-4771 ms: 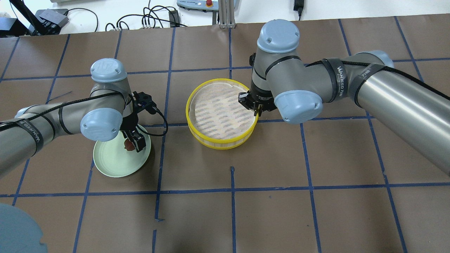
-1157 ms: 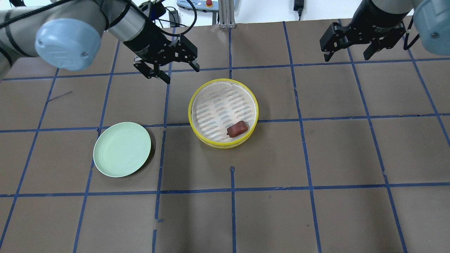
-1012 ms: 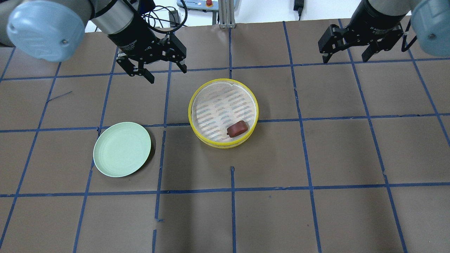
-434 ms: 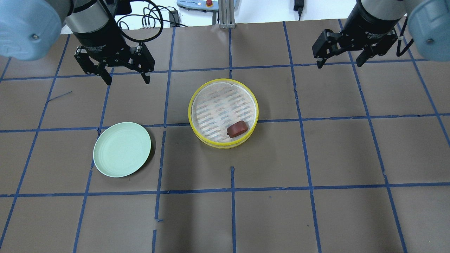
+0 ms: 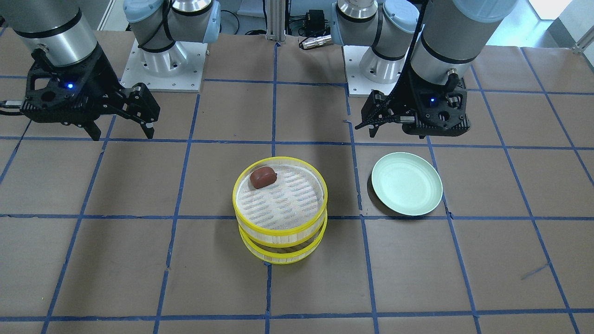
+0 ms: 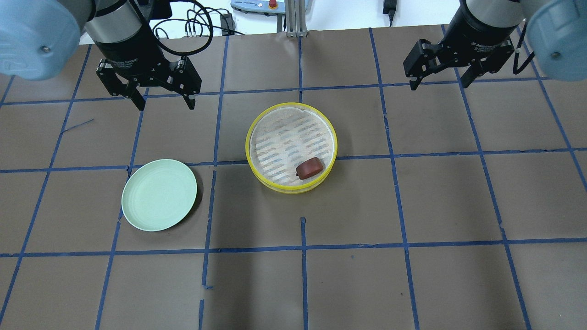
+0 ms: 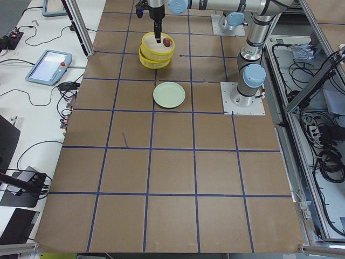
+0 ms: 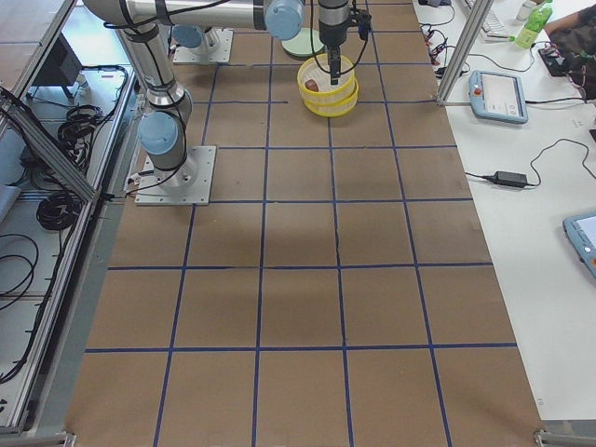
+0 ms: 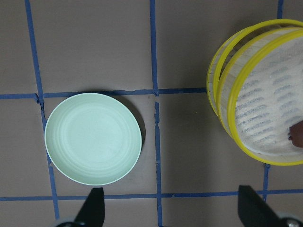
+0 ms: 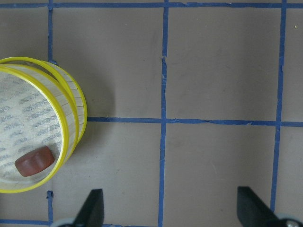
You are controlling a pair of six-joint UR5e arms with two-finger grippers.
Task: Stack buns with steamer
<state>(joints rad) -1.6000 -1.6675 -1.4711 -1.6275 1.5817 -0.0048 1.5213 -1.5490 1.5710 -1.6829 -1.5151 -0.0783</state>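
Note:
The steamer (image 6: 248, 145) stands at the table's middle as two yellow-rimmed trays stacked one on the other (image 5: 280, 240). The reddish-brown bun (image 6: 310, 167) lies on the top tray's white liner near the rim; it also shows in the front view (image 5: 263, 177) and the right wrist view (image 10: 34, 161). The white bun is hidden. My left gripper (image 6: 164, 103) is open and empty, raised above the table beyond the plate. My right gripper (image 6: 439, 84) is open and empty, raised far right of the steamer.
A pale green plate (image 6: 158, 194) lies bare to the left of the steamer, also in the left wrist view (image 9: 93, 138). Cables and a control box (image 6: 257, 5) lie past the table's far edge. Blue tape lines cross the brown tabletop.
Earlier my left gripper was open over the reddish-brown bun on the plate and my right gripper was at the steamer rim. Now the bun lies in the top tray and both grippers have drawn back, open.

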